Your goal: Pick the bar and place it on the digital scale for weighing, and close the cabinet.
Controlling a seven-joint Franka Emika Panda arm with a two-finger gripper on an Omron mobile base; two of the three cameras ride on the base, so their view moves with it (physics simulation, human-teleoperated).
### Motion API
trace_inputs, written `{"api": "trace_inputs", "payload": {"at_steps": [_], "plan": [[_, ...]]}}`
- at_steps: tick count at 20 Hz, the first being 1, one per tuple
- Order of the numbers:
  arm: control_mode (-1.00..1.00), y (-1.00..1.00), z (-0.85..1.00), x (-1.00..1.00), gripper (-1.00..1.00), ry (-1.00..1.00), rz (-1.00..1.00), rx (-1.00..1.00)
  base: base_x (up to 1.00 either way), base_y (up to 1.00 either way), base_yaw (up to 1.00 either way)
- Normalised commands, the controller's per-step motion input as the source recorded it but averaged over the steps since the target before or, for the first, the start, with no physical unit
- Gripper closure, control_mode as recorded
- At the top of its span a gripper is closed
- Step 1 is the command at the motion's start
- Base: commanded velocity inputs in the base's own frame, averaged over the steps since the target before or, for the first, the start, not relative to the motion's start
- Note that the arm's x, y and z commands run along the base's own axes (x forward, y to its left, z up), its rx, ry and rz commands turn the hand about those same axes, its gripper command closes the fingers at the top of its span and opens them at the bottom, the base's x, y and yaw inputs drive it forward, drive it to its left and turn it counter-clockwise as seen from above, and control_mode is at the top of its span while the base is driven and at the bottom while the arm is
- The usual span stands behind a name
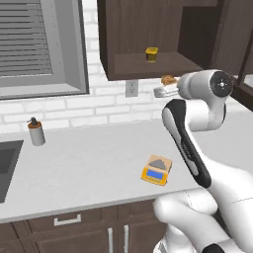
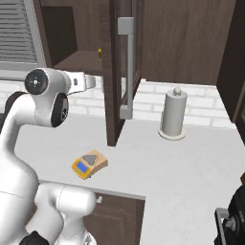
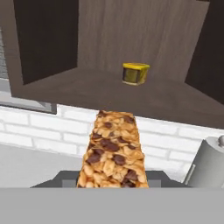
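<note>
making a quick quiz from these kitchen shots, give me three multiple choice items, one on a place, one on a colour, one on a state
1. Where is the digital scale?
A. on the counter
B. on the cabinet shelf
C. in the sink

2. What colour is the jar in the cabinet?
A. red
B. yellow
C. blue

3. What is the gripper doing?
A. hanging open
B. shut on nothing
C. shut on the bar

Key:
1 A, it lies flat on the white counter.
2 B, yellow lid and body.
3 C, the bar juts out between the fingers.

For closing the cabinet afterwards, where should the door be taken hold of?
Grip the silver vertical handle of the cabinet door mid-length, approaching from its outer face with fingers either side. It is a slim upright bar standing off the open door, leaving room behind.
</note>
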Motion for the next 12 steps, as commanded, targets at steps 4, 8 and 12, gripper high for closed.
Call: {"api": "trace_inputs", "payload": {"at_steps": [4,8,12], "plan": [[-1.00,0.08,-0.29,-0.74,1.00,0.07,0.09,0.00,0.00,0.00,0.00],[-1.00,0.05,-0.55,-0.37,1.00,0.00,0.06,0.00,0.00,0.00,0.00],[-1.00,0.20,-0.49,-0.01,1.00,-0.03,0.12,0.00,0.00,0.00,0.00]]}}
